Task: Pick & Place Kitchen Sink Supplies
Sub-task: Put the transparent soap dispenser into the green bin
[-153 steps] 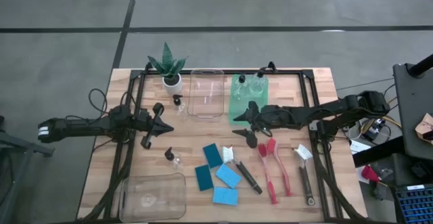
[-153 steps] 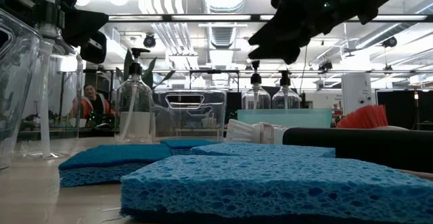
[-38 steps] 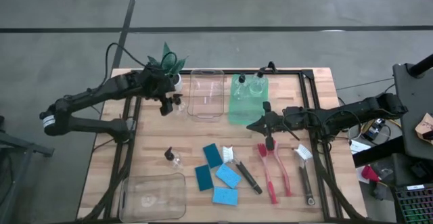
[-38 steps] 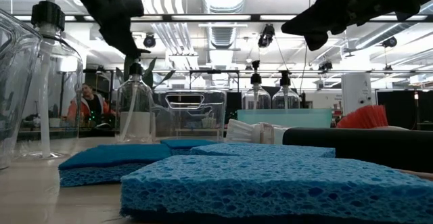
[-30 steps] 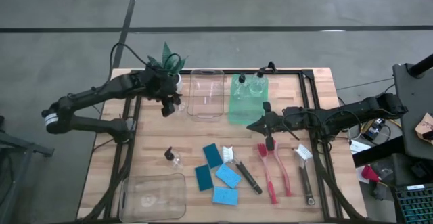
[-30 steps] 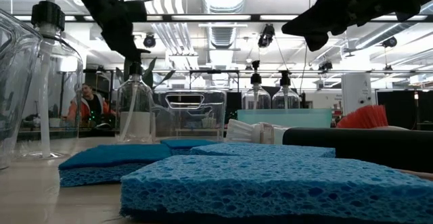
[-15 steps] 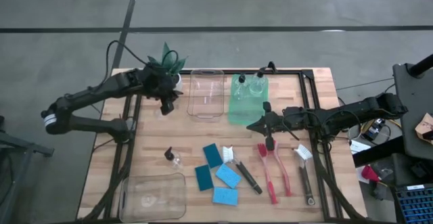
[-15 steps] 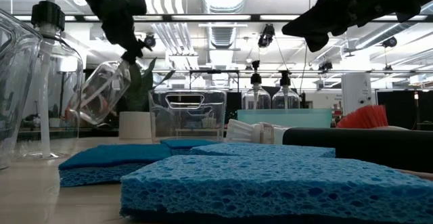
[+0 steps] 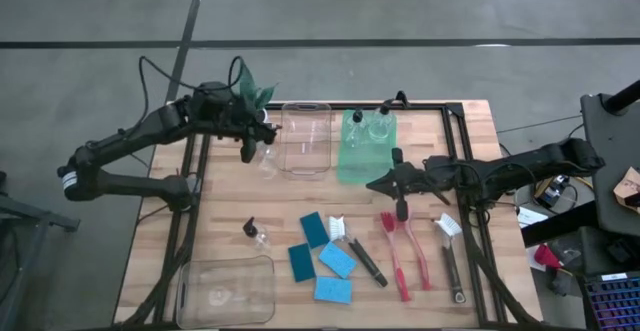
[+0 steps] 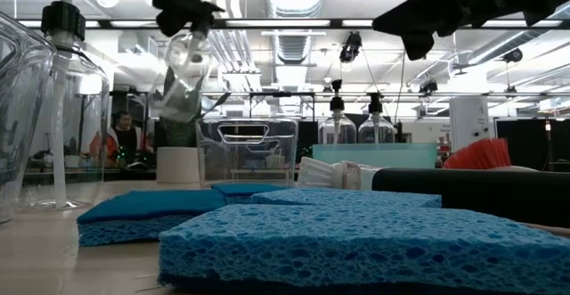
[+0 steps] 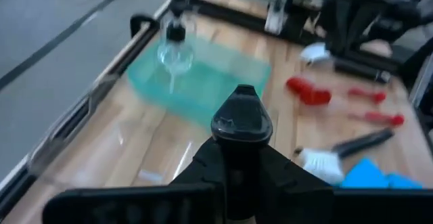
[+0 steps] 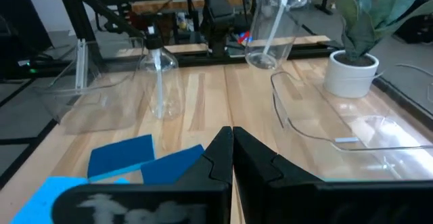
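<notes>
My left gripper [image 9: 250, 143] hangs above the table's far left, beside the potted plant [image 9: 247, 96], shut on a small clear bottle [image 10: 183, 74] with a black top. My right gripper [image 9: 398, 196] hovers shut and empty mid-table, above the heads of two red dish brushes [image 9: 402, 251]. A second clear bottle [image 9: 256, 232] stands on the table at the left. Two more bottles [image 9: 366, 123] stand in the green bin [image 9: 350, 161]. Several blue sponges [image 9: 322, 259] lie flat near the front, with black-handled brushes [image 9: 362, 258] beside them. My left gripper pinches the bottle's black pump top [image 11: 241, 119] between its two fingers [image 11: 206, 166]. It comes at the top slantwise, more from the side than from above. The bottle hangs below the fingers, lifted well clear of the table, its body [image 10: 181, 86] slightly tilted.
A clear bin [image 9: 305, 137] stands at the far middle next to the green bin, and another clear bin [image 9: 226, 291] sits at the front left. A black frame [image 9: 190, 211] runs along both sides of the table. A person [image 10: 120, 139] shows in the room behind.
My left gripper has taken hold of the bottle's top and gone up with it. The bottle stood on the table by the plant, then swung out tilted, and now hangs higher and nearer upright, clear of the table.
</notes>
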Robot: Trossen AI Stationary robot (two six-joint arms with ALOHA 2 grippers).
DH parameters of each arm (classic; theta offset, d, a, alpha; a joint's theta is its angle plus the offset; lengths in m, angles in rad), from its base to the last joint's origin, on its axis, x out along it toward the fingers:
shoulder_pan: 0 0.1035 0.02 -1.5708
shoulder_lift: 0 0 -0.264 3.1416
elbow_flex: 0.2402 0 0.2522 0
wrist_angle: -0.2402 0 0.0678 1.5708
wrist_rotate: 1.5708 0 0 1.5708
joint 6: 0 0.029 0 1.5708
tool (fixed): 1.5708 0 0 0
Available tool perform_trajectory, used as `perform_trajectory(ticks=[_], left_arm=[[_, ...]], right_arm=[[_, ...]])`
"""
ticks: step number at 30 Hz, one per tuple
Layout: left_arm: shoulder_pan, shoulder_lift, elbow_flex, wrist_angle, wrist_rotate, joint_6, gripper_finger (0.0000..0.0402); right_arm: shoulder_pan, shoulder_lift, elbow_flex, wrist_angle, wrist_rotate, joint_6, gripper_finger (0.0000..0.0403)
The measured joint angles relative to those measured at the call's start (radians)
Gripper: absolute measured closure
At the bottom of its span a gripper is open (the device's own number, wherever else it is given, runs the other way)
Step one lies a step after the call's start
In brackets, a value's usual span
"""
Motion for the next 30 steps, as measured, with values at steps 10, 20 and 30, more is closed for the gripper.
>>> perform_trajectory(ticks=[10,20,30], left_arm=[[-0.041,0.022,-0.015,0.229,0.004,-0.109,0.037],[-0.128,0.172,-0.032,0.53,0.004,-0.125,0.0369],[-0.169,0.348,-0.032,0.815,0.0,-0.119,0.037]], right_arm=[[0.007,-0.073,-0.036,0.047,0.002,0.006,0.0394],[0.006,-0.172,-0.07,0.083,0.002,-0.013,0.0394],[0.006,-0.229,-0.07,0.077,0.001,-0.057,0.0394]])
